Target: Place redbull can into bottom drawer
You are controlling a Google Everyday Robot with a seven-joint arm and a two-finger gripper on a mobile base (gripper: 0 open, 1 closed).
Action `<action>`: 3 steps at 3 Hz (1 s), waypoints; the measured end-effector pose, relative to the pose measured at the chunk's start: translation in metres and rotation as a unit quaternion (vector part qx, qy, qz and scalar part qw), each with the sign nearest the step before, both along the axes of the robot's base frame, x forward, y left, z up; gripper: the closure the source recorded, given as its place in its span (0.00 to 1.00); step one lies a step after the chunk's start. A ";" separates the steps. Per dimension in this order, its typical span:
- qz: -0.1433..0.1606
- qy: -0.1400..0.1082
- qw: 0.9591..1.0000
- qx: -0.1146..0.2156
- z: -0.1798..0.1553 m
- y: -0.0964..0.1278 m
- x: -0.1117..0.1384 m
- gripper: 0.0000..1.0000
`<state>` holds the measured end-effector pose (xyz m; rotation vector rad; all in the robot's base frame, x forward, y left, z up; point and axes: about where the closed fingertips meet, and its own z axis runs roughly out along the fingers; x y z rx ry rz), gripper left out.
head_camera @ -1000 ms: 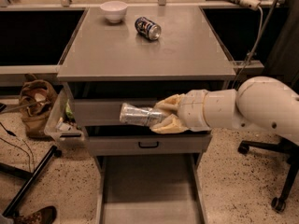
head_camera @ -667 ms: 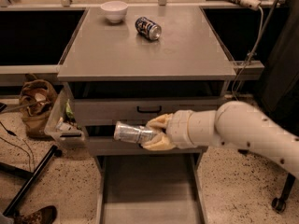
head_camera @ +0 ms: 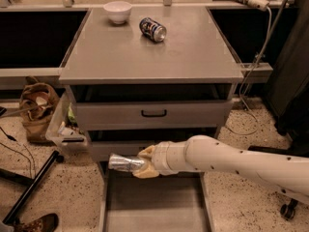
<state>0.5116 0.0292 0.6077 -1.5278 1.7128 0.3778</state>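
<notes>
There is only the one camera view, looking down at the front of the cabinet (head_camera: 154, 57). Over the last second the arm (head_camera: 231, 163) has dropped. The redbull can (head_camera: 125, 163) was level with the cabinet's middle drawer (head_camera: 120, 149) a moment ago. It now hangs lower and a little further left, just over the back of the bottom drawer (head_camera: 159, 207), which is pulled out at the cabinet's foot. To my eye the carry is nearly done and only the final lowering and letting go remain, since the can is not yet resting on the drawer floor.

The gripper (head_camera: 141, 163) sits in front of the cabinet's lower face, above the rear of the open drawer. Its two tan fingers (head_camera: 148, 152) are closed on the can's right end, one above and one below. The can lies on its side, sticking out to the left of them. Nothing else touches the gripper that I can see.

On the cabinet's top, well away from all this, a dark can (head_camera: 153, 29) lies on its side near the back, with a white bowl (head_camera: 118, 11) just beside it at the back left.
</notes>
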 end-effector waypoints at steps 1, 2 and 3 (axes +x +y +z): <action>0.000 0.000 1.000 0.000 0.000 0.000 0.000 1.00; -0.011 0.019 1.000 -0.017 -0.032 -0.002 0.005 1.00; -0.043 0.061 0.997 -0.028 -0.098 -0.021 0.017 1.00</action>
